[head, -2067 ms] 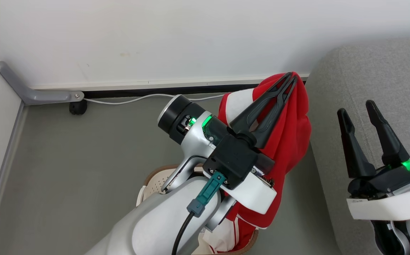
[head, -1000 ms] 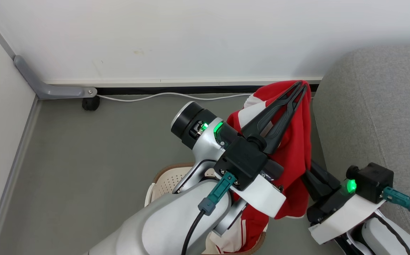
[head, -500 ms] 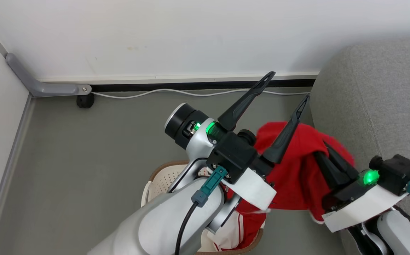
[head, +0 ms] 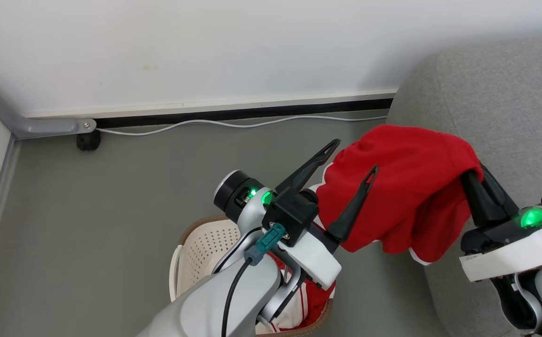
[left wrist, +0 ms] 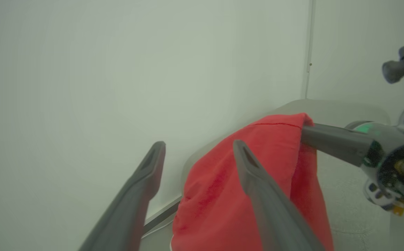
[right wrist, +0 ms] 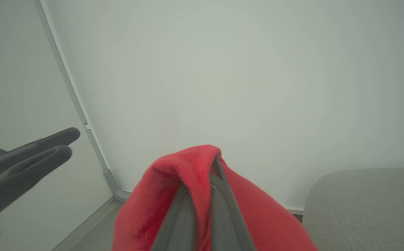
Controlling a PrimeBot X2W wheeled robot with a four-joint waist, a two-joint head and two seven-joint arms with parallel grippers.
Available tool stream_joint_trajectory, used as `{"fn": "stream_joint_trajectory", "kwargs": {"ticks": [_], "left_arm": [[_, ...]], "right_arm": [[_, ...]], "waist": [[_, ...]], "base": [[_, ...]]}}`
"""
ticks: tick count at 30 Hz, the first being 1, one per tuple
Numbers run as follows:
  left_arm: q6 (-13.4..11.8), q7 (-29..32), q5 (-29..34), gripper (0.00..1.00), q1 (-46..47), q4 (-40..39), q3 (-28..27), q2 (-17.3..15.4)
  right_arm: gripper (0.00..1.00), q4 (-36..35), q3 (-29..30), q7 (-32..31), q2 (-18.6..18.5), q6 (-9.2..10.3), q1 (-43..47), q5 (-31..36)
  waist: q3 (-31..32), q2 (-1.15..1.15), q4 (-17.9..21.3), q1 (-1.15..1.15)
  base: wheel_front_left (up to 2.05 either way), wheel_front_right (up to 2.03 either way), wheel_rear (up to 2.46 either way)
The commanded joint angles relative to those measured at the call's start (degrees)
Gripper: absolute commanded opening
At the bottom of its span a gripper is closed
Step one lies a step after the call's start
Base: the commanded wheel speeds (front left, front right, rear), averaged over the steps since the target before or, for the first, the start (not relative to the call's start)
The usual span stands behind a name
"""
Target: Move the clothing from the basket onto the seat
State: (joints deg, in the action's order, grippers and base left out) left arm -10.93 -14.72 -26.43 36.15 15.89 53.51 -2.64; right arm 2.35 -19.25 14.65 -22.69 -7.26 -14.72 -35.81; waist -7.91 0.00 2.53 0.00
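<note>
The right gripper is clenched on a bunched fold of the red garment. The garment hangs in the air at the rounded end of the grey sofa, not yet laid on its cushion; whether it touches the upholstery cannot be told. The left gripper is released and holds nothing, its fingers spread wide on the garment's side away from the sofa. A second red-and-white garment lies in the laundry basket, apart from the sofa.

Handling judgement: the fabric is light, soft and limp (it drapes from a single pinch). Grip a gathered fold or hem, never a flat panel.
</note>
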Motion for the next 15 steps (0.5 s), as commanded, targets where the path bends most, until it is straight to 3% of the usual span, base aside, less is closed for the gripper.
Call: {"fn": "stream_joint_trajectory", "kwargs": {"ticks": [1,15], "left_arm": [[0.9,-0.3,-1.3,1.00,0.1,0.1,-1.7,-0.2],[5.6,-0.3,-5.4,1.00,-0.5,7.4,-1.4,-0.2]], "right_arm": [[0.00,-1.8,0.4,0.3,-0.9,-0.23,-0.3,-0.5],[0.00,-1.9,3.8,0.3,-0.6,-0.23,-1.6,-0.9]], "waist": [[0.1,0.00,1.4,0.00],[0.3,0.00,11.9,0.00]], "base": [[0.00,0.00,0.00],[0.00,0.00,0.00]]}}
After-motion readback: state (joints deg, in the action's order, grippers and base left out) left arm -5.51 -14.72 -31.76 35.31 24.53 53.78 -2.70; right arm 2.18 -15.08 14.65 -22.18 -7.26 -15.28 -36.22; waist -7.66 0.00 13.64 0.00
